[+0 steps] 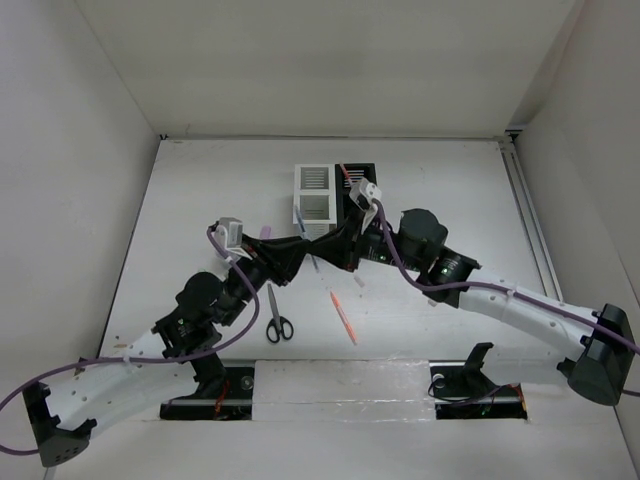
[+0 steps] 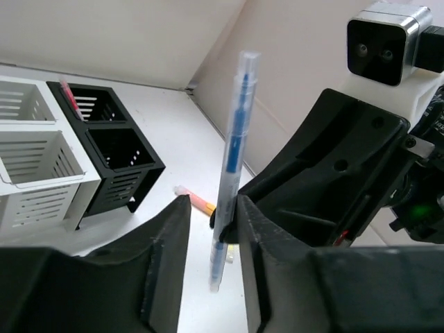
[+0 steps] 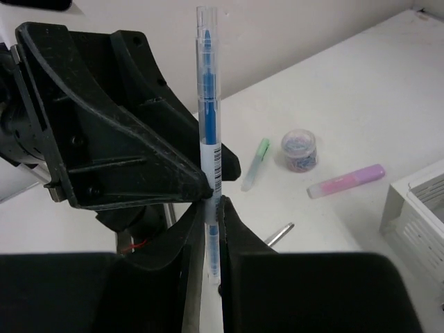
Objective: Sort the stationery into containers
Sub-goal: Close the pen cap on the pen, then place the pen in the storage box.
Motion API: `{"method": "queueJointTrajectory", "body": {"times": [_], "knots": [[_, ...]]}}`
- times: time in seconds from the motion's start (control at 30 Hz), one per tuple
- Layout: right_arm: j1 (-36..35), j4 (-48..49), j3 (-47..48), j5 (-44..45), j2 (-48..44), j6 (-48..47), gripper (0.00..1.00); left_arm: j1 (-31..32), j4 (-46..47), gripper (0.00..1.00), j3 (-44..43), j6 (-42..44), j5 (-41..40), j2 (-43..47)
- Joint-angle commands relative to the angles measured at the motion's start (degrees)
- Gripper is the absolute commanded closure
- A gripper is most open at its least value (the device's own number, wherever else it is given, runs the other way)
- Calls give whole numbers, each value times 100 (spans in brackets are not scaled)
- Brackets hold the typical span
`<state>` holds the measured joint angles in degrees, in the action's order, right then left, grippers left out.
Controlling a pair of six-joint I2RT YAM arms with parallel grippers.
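clear blue-cored pen [image 3: 208, 139], slatted white organizer [image 2: 35, 166], slatted black organizer [image 2: 118, 159], pink highlighter [image 3: 347, 182].

Cut off at the left edge: white box [image 2: 28, 166]. Overhead, half hidden under the right arm [image 1: 500, 300]: black box [image 1: 360, 168].

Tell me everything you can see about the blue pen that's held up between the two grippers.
The blue pen is slim, with a clear plastic barrel and cap, a blue core and a barcode label midway. It stands nearly upright, lifted off the table. The right gripper has its fingers closed on the lower part. The left gripper brackets it too, but a gap shows beside one finger, so that grip looks open.
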<state>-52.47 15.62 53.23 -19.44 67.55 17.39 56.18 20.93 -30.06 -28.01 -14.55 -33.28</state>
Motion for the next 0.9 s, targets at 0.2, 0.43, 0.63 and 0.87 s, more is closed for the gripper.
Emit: {"method": "queueJointTrajectory", "body": {"times": [0.2,0.43,0.63,0.87], "knots": [[44,1268,187,547,-22,-253,100,51,-783,47,-219,-108,259,392],[271,1268,187,1188,215,-867,100,51,-1502,0,-544,-617,-609,577],[1105,1495,372,1286,697,-2202,100,51,-3777,0,-1571,-1706,-2147,-160],[2510,2120,679,120,1822,-2714,100,51,-4949,0,-1890,-2226,-2359,-206]]}}
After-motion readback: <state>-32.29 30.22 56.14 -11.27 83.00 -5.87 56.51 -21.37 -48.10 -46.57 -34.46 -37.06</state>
